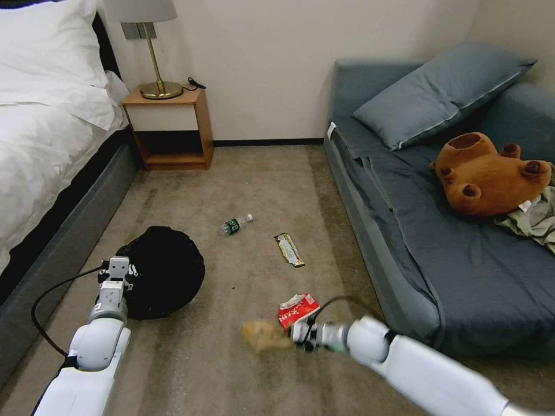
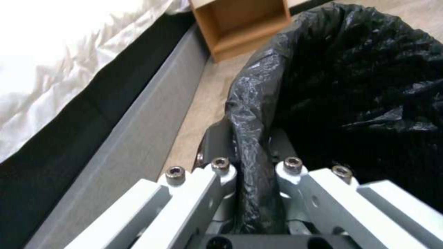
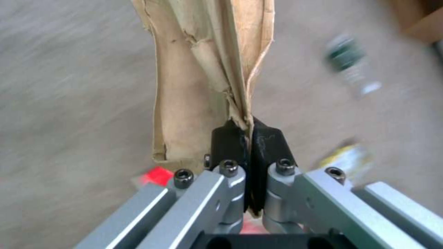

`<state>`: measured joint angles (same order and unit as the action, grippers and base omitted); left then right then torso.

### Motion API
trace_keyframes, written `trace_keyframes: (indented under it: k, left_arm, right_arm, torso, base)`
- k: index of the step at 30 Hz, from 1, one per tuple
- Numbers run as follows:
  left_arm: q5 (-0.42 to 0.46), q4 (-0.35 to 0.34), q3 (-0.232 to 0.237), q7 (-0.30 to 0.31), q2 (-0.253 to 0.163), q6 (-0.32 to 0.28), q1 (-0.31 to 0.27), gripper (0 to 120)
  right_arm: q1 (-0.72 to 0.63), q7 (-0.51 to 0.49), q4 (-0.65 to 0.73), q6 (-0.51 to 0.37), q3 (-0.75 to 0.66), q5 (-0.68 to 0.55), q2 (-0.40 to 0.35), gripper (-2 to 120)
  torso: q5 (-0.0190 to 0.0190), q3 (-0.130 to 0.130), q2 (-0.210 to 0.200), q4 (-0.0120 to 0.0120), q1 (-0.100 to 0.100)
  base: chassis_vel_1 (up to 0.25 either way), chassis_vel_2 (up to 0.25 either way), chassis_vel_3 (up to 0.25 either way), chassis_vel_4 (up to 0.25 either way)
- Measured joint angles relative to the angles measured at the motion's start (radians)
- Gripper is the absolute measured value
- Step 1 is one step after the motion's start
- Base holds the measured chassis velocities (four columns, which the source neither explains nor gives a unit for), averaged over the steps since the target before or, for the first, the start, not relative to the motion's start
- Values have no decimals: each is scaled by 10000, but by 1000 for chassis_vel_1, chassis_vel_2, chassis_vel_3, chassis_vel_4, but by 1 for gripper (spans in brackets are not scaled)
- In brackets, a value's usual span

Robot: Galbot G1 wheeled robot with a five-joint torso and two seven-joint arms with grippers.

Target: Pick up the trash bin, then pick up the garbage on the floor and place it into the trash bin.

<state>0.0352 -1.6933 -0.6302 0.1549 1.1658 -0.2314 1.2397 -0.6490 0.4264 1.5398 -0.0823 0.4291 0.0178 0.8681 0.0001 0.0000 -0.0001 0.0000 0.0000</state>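
The trash bin [image 1: 167, 271], round and lined with a glossy black bag, is at the left by the bed. My left gripper [image 1: 118, 267] is shut on its bag-covered rim [image 2: 251, 138], one finger inside and one outside. My right gripper [image 1: 293, 336] is shut on the tan paper bag [image 1: 263, 336], pinching its crumpled edge [image 3: 203, 69] just above the carpet. On the floor lie the red-and-white snack packet [image 1: 298, 308], the gold-brown bar wrapper [image 1: 289, 249] and the clear bottle with a green label [image 1: 236, 224]. Beyond the held bag the bottle [image 3: 353, 65] and the wrapper [image 3: 348, 160] appear blurred.
A bed [image 1: 46, 144] with a grey base runs along the left. A wooden nightstand [image 1: 170, 124] with a lamp stands against the back wall. The grey sofa [image 1: 439, 248] on the right carries a pillow, a brown plush toy [image 1: 488, 176] and grey-green clothes [image 1: 535, 219]. Carpet lies between them.
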Motion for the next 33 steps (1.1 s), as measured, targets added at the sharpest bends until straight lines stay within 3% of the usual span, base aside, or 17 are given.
trace_keyframes:
  k: [7,15,17,24,26,27,33]
  left_arm:
    - [4,-238,401,-7,82,-49,-120,4]
    - [-20,-353,441,-39,163,-61,-118,4]
    - [-92,-560,510,-47,197,-57,-40,4]
    - [-187,-1139,690,-55,260,-70,109,4]
    - [-196,-1284,704,-48,264,-80,146,4]
    - [-201,-1328,703,-38,270,-84,204,4]
    - [-222,-1447,636,-37,285,-64,499,4]
  right_arm:
    - [1632,257,1164,-311,119,-732,-370,0]
    - [3444,552,1245,-763,709,-1402,106,0]
    - [4304,541,1002,-946,1172,-1824,469,0]
    - [4880,468,112,-1082,1902,-2073,1354,0]
    - [4932,420,-298,-1111,2099,-2155,1789,0]
    - [4957,348,-790,-1119,2279,-2188,2406,0]
    - [4811,69,-1834,-1108,2692,-2095,3733,0]
  torso:
    - [0,0,1,-2,0]
    - [-1,0,0,1,0]
    - [-3,0,0,2,0]
    - [0,0,0,-2,0]
    - [0,0,1,-1,0]
    - [-2,0,1,-3,0]
    - [-3,0,0,6,0]
  base:
    - [0,0,0,0]
    - [0,0,0,0]
    - [0,0,0,0]
    - [0,0,0,0]
    - [0,0,0,0]
    - [0,0,0,0]
    - [0,0,0,0]
